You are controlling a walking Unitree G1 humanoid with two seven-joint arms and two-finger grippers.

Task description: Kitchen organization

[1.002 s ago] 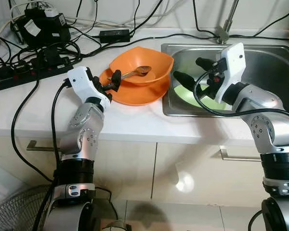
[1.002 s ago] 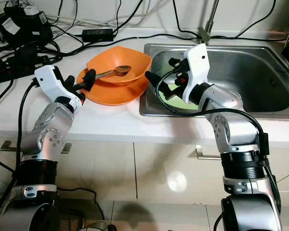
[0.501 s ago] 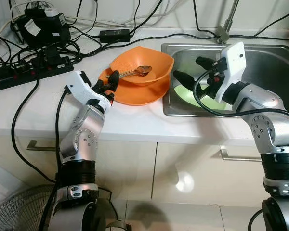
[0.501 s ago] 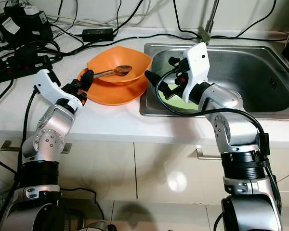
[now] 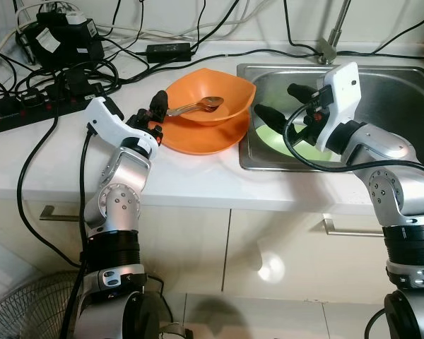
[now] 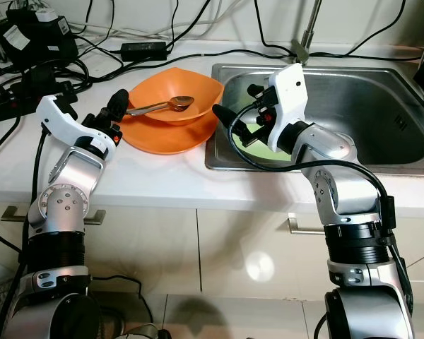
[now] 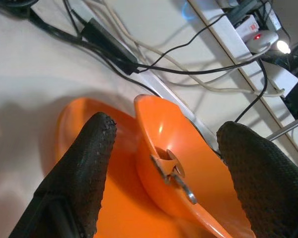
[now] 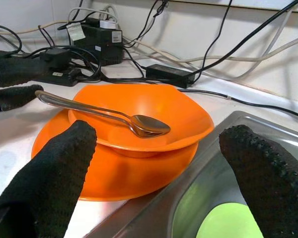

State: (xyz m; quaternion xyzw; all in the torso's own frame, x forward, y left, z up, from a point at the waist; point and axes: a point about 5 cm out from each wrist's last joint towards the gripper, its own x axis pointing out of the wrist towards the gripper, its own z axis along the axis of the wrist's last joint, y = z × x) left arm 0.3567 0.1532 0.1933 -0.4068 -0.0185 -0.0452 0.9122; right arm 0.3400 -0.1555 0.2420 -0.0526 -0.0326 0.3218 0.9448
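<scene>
While the metal spoon (image 5: 198,106) lies in the orange square bowl (image 5: 210,95) stacked on the orange plate (image 5: 198,138), its handle tip sits between the left gripper's (image 5: 152,113) spread, empty jaws. Right gripper (image 5: 281,103) gapes empty over the steel sink (image 5: 403,92), partly hiding a green plate (image 5: 283,138).

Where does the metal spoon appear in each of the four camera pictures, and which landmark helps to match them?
Left eye view: spoon lies in the orange bowl, handle toward the left gripper.
Right eye view: same place, upper centre-left.
Left wrist view: its handle end pokes over the bowl rim, between the fingers.
Right wrist view: centre, in the bowl.
Shared landmark: the orange bowl on the orange plate.
</scene>
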